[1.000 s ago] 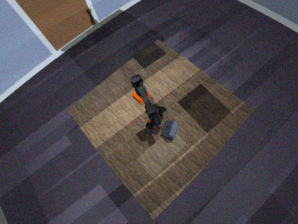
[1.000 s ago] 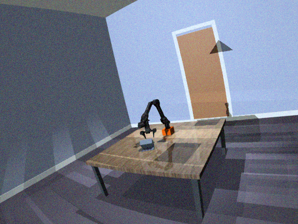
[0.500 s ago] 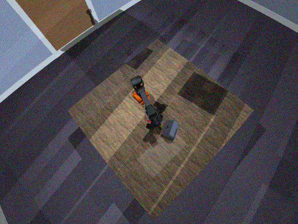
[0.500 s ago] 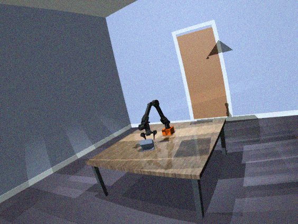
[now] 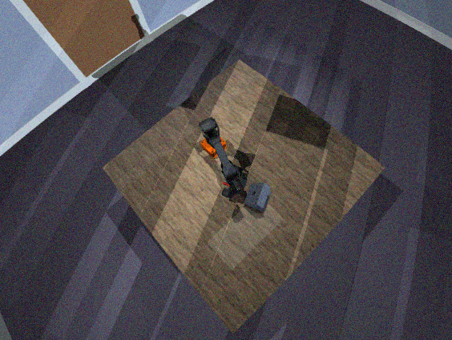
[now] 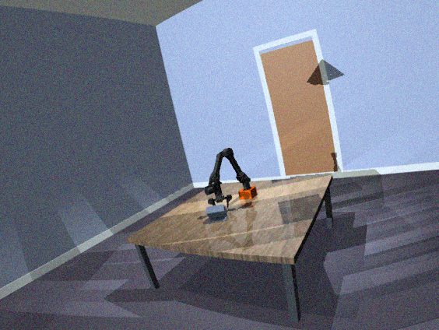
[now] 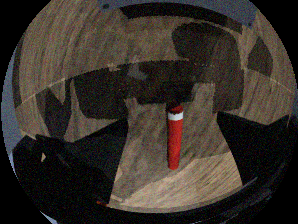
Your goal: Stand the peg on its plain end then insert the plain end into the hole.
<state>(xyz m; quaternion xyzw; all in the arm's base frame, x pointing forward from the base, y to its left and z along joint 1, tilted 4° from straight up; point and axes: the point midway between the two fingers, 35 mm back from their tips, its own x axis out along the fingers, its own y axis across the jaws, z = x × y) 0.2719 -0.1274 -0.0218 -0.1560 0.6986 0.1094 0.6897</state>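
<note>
The red peg (image 7: 174, 142) (image 5: 226, 184) lies on the table between my open fingers, its white band toward the top of the wrist view. Only a bit of it shows in the top view, beside the gripper; I cannot make it out in the exterior view. My gripper (image 5: 236, 188) (image 6: 220, 201) (image 7: 175, 119) is open, low over the table, with a finger on each side of the peg and a gap to each. The blue-grey sloped panel (image 5: 262, 197) (image 6: 215, 211) (image 7: 241, 8) stands close beside the gripper. Its hole shows as a small dark spot in the top view.
The arm's orange base (image 5: 208, 148) (image 6: 247, 193) stands on the wooden table (image 5: 180, 216) (image 6: 187, 229), behind the gripper. The panel is the only block near the fingers. Dark shadows of the arm fall around the peg in the wrist view.
</note>
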